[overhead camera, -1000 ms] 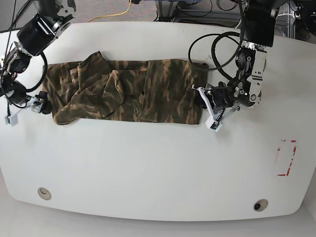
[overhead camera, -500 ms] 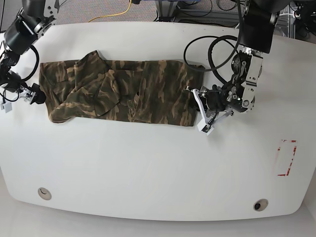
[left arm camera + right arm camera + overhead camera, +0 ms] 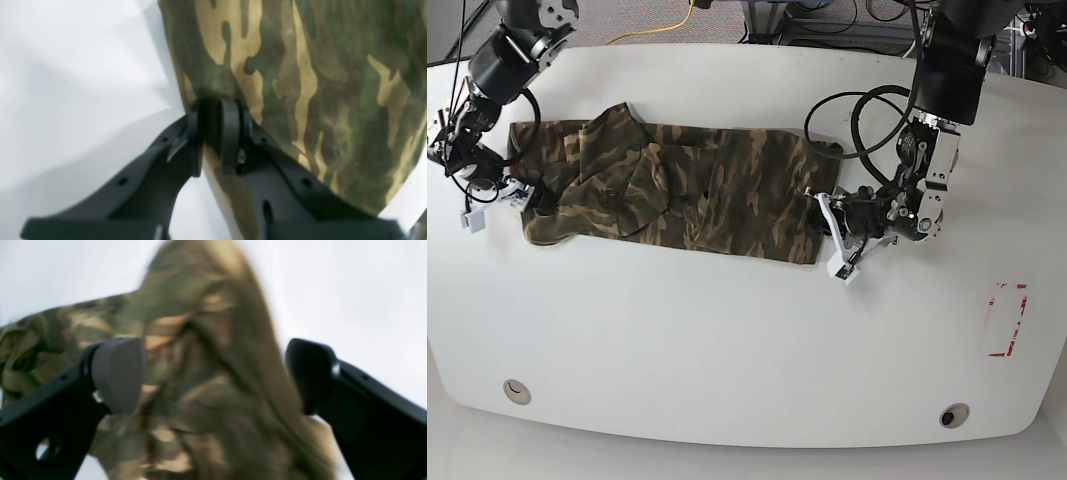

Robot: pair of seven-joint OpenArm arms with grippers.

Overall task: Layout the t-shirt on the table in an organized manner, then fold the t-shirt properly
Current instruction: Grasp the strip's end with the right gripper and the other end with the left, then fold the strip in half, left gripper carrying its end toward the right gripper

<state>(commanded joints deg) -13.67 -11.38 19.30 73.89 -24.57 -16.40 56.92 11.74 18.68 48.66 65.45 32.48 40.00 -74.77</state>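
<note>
Camouflage t-shirt (image 3: 687, 190), white table (image 3: 727, 340)

No readable text, labels, brands or numbers in any view.

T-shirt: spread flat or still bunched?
Bunched. The t-shirt lies as a long band on the table, its sleeve end creased and overlapping; the left tool pinches its edge.
</note>
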